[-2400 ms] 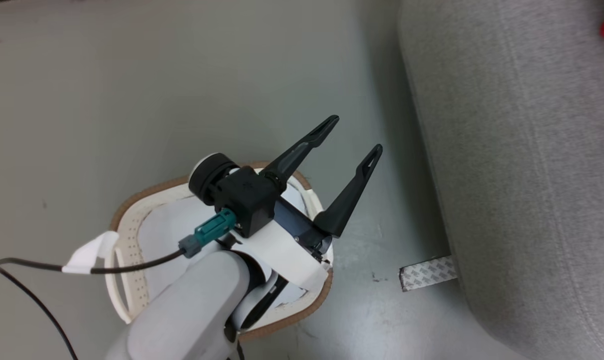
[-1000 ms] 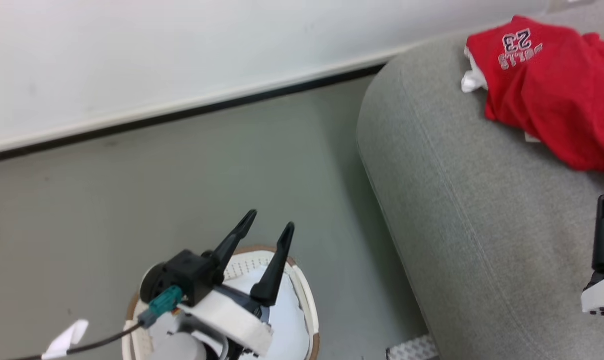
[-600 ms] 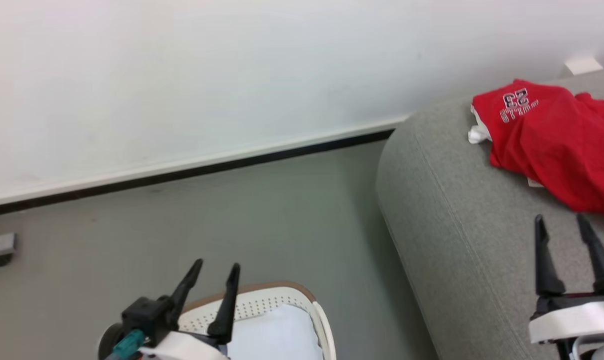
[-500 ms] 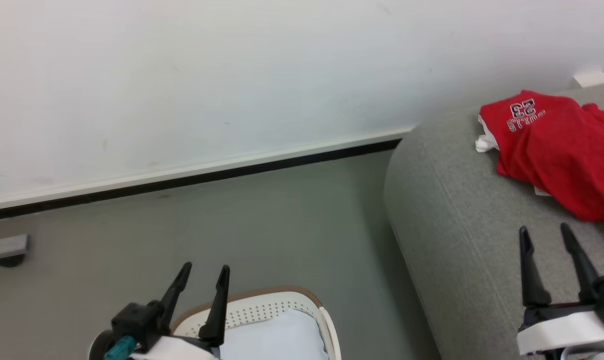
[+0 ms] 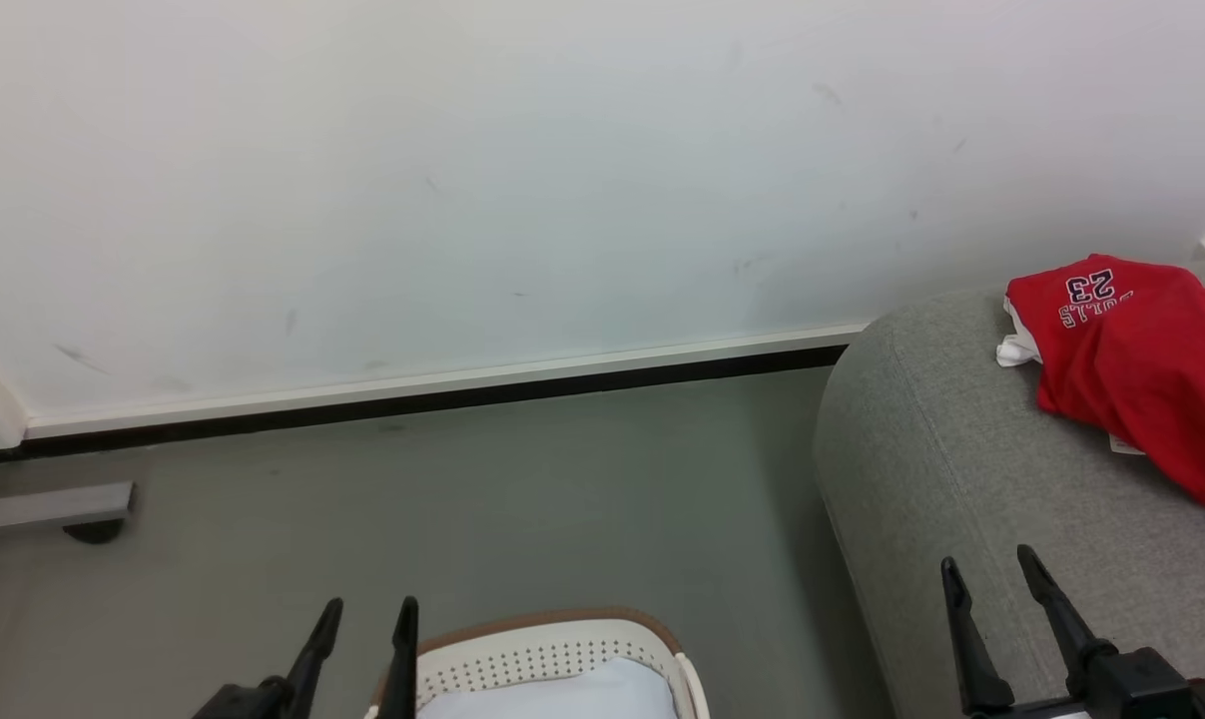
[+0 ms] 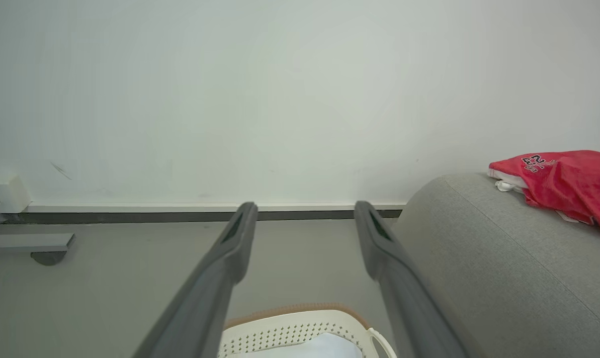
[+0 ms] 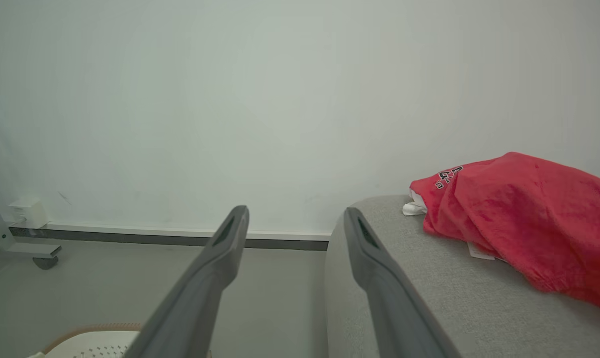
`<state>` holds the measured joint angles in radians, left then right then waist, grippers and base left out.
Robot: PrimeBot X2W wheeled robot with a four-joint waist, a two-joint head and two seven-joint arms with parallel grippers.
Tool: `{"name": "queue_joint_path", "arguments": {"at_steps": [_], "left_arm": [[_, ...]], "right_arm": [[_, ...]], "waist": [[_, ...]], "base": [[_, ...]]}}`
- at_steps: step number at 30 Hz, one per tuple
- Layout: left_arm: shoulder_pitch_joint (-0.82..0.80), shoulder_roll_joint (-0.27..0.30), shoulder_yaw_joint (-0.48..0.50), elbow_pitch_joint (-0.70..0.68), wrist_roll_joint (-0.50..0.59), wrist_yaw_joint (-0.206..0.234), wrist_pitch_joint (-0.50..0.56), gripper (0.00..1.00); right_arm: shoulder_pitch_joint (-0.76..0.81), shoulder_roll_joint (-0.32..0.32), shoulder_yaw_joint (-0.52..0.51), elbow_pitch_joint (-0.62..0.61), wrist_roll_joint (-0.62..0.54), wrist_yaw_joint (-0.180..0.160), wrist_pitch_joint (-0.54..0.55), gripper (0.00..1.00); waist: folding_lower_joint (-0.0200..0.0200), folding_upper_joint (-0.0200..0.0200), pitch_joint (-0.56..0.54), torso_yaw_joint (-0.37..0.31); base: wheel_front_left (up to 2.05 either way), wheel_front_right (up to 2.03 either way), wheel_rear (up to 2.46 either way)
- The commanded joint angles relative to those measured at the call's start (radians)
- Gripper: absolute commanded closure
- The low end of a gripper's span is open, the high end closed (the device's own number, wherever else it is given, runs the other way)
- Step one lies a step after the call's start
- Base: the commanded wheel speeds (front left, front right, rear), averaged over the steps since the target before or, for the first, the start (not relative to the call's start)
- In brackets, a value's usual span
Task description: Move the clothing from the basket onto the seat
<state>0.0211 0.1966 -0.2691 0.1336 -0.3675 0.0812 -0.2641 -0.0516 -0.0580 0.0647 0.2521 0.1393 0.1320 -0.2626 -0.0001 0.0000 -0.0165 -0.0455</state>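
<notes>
Soft red clothing (image 5: 1141, 379) with white trim lies crumpled on the large light-grey woven-fabric seat (image 5: 961, 469).
In the head view it sits at 3 o'clock near the seat's rounded end, its navy-and-white "23" print upside down. The small cream-white perforated plastic basket (image 5: 562, 649) with a tan-brown rim stands on the grey floor (image 5: 562, 479) at 6 o'clock, its inside pale white. The left gripper (image 5: 372, 604) at 7 o'clock and the right gripper (image 5: 988, 559) at 5 o'clock are spread wide, grasping nothing.

Left gripper (image 5: 371, 603) and right gripper (image 5: 988, 556) each carry 2 slim dark fingers (image 6: 217, 278).
</notes>
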Motion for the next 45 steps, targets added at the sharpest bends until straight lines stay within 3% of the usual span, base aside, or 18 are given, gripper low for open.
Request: {"name": "queue_joint_path", "arguments": {"at_steps": [1, 16, 34, 35, 39, 45], "left_arm": [[0.017, -0.006, 0.016, 0.008, 0.02, -0.008, 0.0, 0.0], [0.065, -0.104, 0.164, 0.038, 0.126, -0.097, 0.0, 0.0], [0.051, -0.139, 0.221, 0.073, 0.173, -0.154, 0.0, 0.0], [0.052, -0.14, 0.222, 0.074, 0.173, -0.157, 0.0, 1.0], [0.056, -0.148, 0.217, 0.105, 0.164, -0.154, 0.001, 1.0], [0.035, -0.148, 0.236, 0.111, 0.048, -0.159, 0.036, 1.0]], "right_arm": [[0.017, 0.002, 0.005, 0.004, -0.004, -0.003, -0.003, 0.0], [0.049, 0.007, 0.053, 0.06, 0.035, -0.003, -0.003, 0.0], [0.013, 0.007, 0.055, 0.058, 0.042, -0.003, -0.003, 0.0], [0.013, 0.007, 0.056, 0.057, 0.042, -0.003, -0.003, 1.0], [0.045, 0.008, 0.059, 0.087, 0.039, 0.0, 0.002, 1.0], [0.038, 0.004, 0.046, 0.075, 0.165, 0.0, 0.027, 1.0]], "waist": [[0.0001, 0.0, -0.004, 0.004], [0.0001, 0.0, -0.023, 0.004], [0.0001, 0.0, -0.019, 0.007], [0.0001, 0.0, -0.019, 0.007], [0.0001, 0.0, -0.019, 0.008], [0.0001, 0.0, -0.017, 0.01]], "base": [[0.0, 0.0, 0.0], [0.0, 0.0, 0.0], [0.0, 0.0, 0.0], [0.0, 0.0, 0.0], [0.0, 0.0, 0.0], [0.0, 0.0, 0.0]]}}
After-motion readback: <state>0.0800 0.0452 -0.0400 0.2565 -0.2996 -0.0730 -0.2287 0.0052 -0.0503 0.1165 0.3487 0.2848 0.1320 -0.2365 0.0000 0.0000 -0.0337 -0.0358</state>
